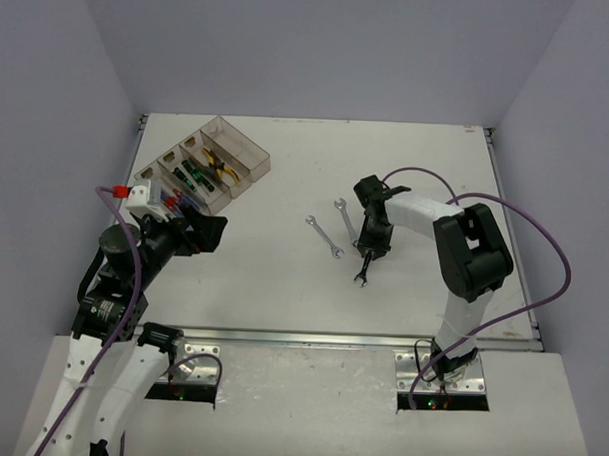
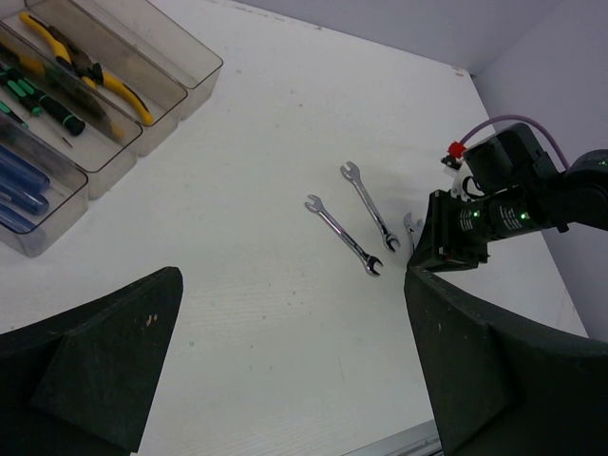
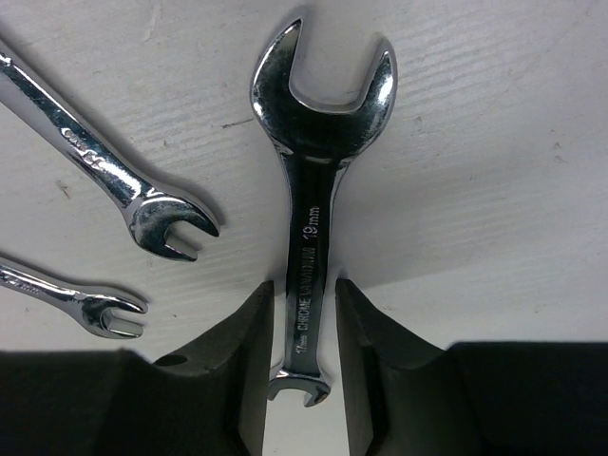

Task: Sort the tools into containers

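Three silver wrenches lie on the white table. My right gripper (image 1: pixel 367 252) is closing and straddles the shaft of the 19 mm wrench (image 3: pixel 318 190), with a narrow gap on each side; its fingertips (image 3: pixel 256 313) touch the table. The wrench's lower end shows in the top view (image 1: pixel 361 278). Two smaller wrenches (image 1: pixel 324 237) (image 1: pixel 345 221) lie just left of it. The clear containers (image 1: pixel 249 151) stand at the back left and hold yellow-black pliers (image 2: pixel 85 66), green-black screwdrivers (image 2: pixel 47 100) and blue screwdrivers (image 2: pixel 19 185). My left gripper (image 1: pixel 209 233) is open and empty, below the containers.
The far-right bin (image 2: pixel 180 52) looks empty. The table's metal front edge (image 1: pixel 311 337) runs along the near side. Grey walls enclose the table on three sides. The right arm's purple cable (image 1: pixel 544 256) loops over the right part of the table.
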